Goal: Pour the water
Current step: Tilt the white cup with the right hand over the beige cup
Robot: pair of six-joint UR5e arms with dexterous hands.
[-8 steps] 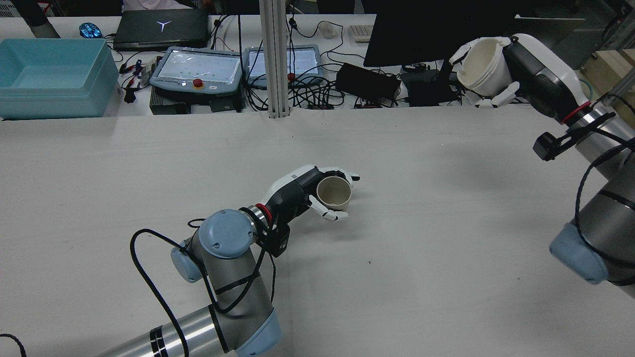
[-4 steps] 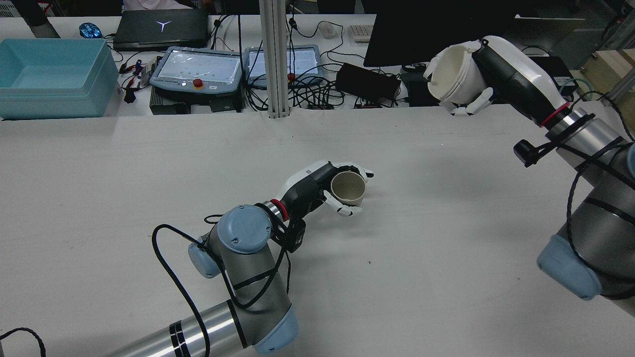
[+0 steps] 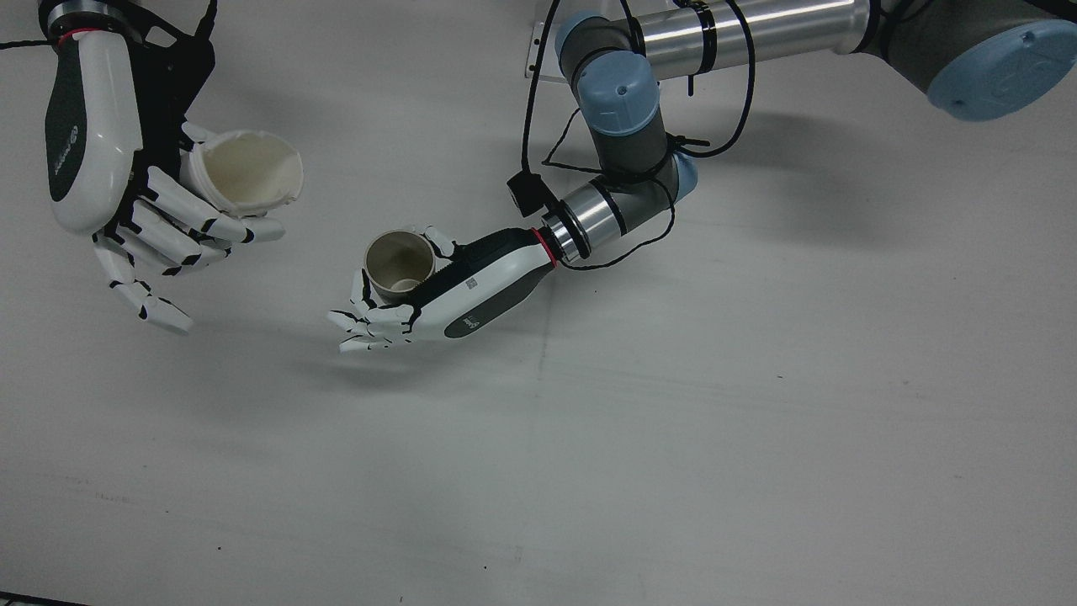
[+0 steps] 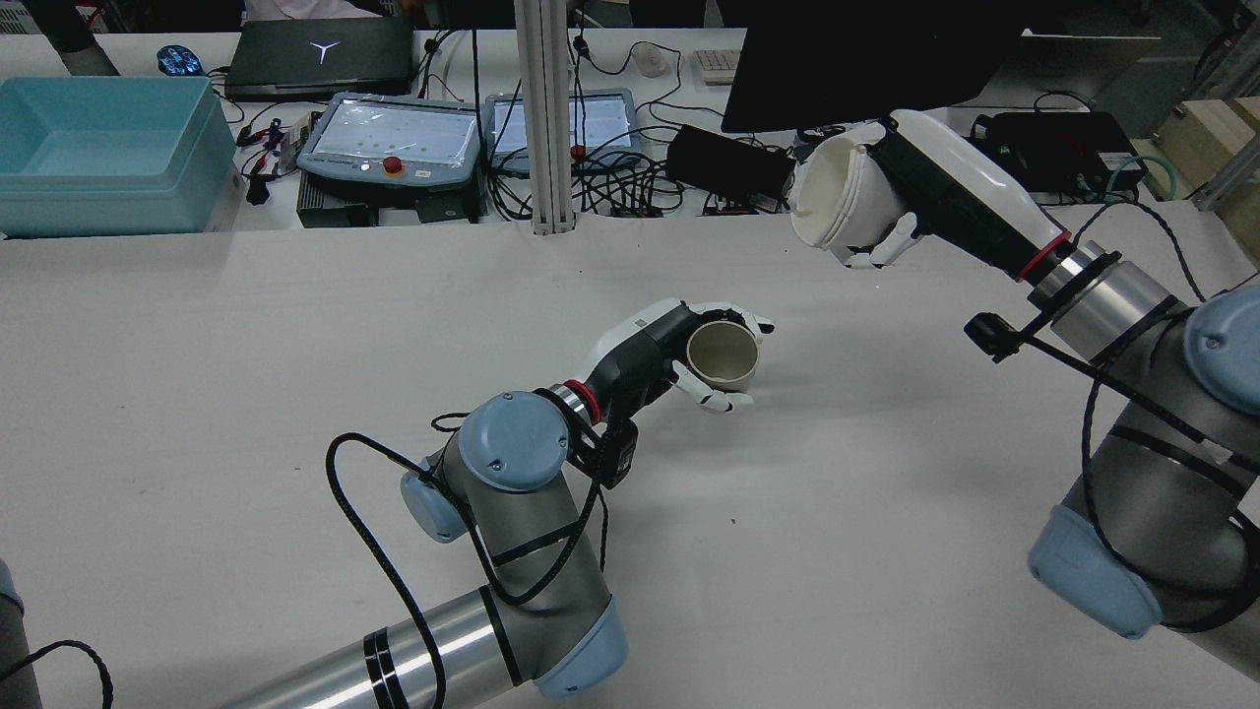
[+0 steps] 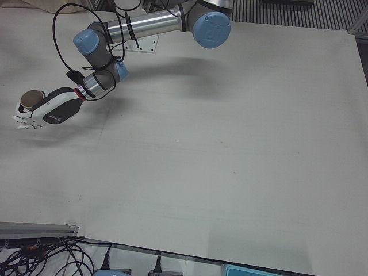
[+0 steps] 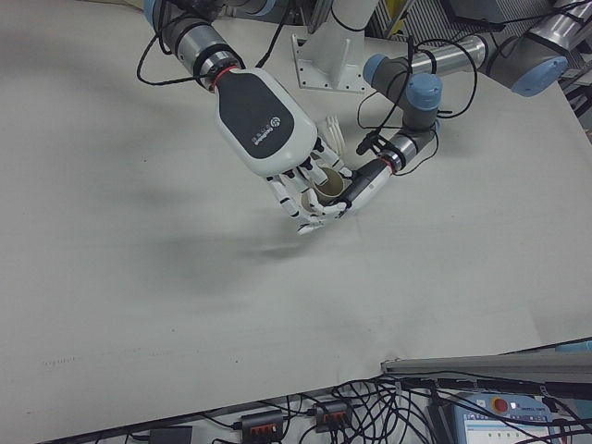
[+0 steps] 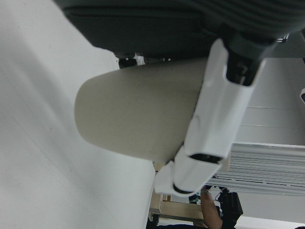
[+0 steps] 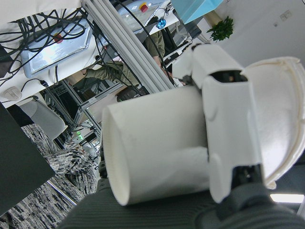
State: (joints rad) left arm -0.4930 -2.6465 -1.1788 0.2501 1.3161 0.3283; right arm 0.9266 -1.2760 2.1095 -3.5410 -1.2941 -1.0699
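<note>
Robotics lab: beyond both hands, a bench holds teach pendants (image 4: pixel 394 138), a laptop (image 4: pixel 320 54), tangled cables (image 4: pixel 630 167) and a monitor (image 4: pixel 866 59).

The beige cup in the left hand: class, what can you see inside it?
In the front view the beige cup, held by the left hand, shows bare inner walls and a pale bottom. No water is discernible; the near wall hides part of the bottom.

1. A light blue rectangular plastic bin (image 4: pixel 103 153) sits at the far left beyond the white table (image 4: pixel 246 325);
2. two grey teach pendants (image 4: pixel 394 138) lie beside a vertical aluminium post (image 4: pixel 546 118);
3. a closed black laptop (image 4: pixel 320 54) lies behind them.
</note>
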